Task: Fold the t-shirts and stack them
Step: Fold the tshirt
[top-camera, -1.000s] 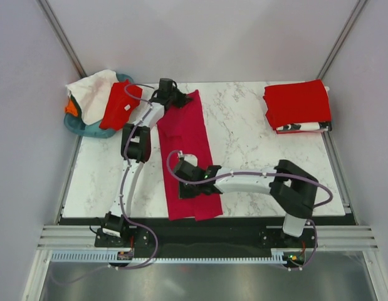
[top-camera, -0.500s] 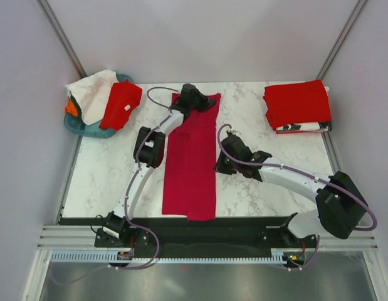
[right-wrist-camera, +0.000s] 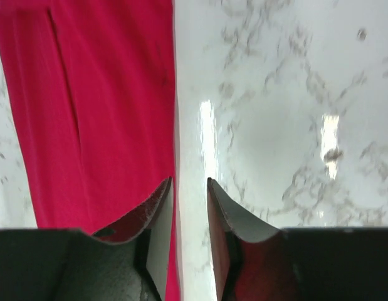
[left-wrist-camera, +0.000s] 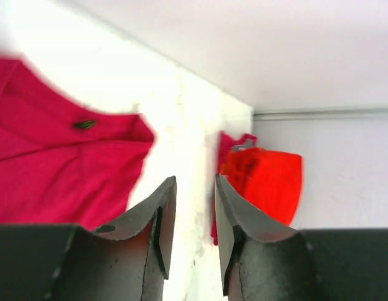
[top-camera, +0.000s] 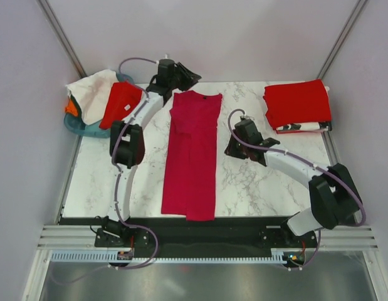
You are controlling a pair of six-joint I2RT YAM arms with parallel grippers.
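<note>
The crimson-magenta t-shirt (top-camera: 192,157) lies flat on the marble table as a long narrow strip, folded lengthwise, with its collar at the far end. My left gripper (top-camera: 190,76) hovers just beyond the collar at the table's back edge, open and empty. In the left wrist view the left gripper (left-wrist-camera: 195,188) has the shirt's collar end (left-wrist-camera: 56,163) to its left. My right gripper (top-camera: 229,150) is just right of the shirt's middle, open and empty. In the right wrist view the right gripper (right-wrist-camera: 190,188) sits over bare marble beside the shirt's edge (right-wrist-camera: 99,113).
A folded stack with a bright red shirt (top-camera: 297,103) on top and a black-and-white one (top-camera: 300,127) beneath sits at the back right. The teal basket (top-camera: 78,127) at the back left holds white (top-camera: 90,91), bright red (top-camera: 120,103) and orange (top-camera: 70,108) shirts.
Both grippers have let go of the crimson shirt. The left gripper moved back past the collar, the right moved off to the shirt's right. The shirt, slanted before, now lies straight.
</note>
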